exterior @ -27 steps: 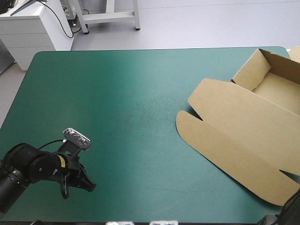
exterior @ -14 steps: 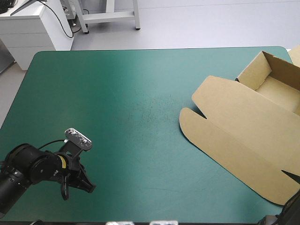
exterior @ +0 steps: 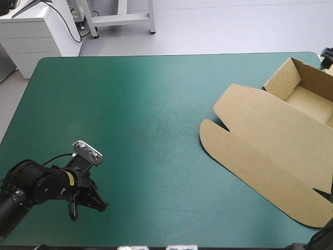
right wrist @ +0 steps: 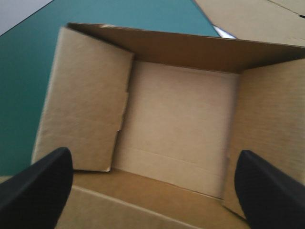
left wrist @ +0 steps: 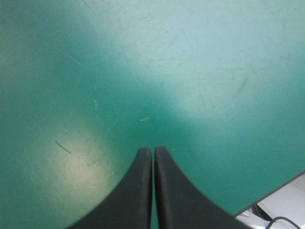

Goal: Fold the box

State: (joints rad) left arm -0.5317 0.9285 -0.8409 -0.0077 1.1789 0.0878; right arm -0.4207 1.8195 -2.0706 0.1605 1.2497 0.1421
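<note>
The brown box (exterior: 291,125) is lying at the desk's (exterior: 130,104) far right, tray (right wrist: 181,119) walls standing, lid (exterior: 260,156) spreading flat nearward. The right gripper (right wrist: 152,155) is hanging released over the tray's bare board floor. The left gripper (left wrist: 153,150) is sitting clenched over the desk's near-left corner.

A table (exterior: 291,56) with a faintly scratched teal-green cover (left wrist: 214,71), more brown board (right wrist: 257,16) at its far right corner
</note>
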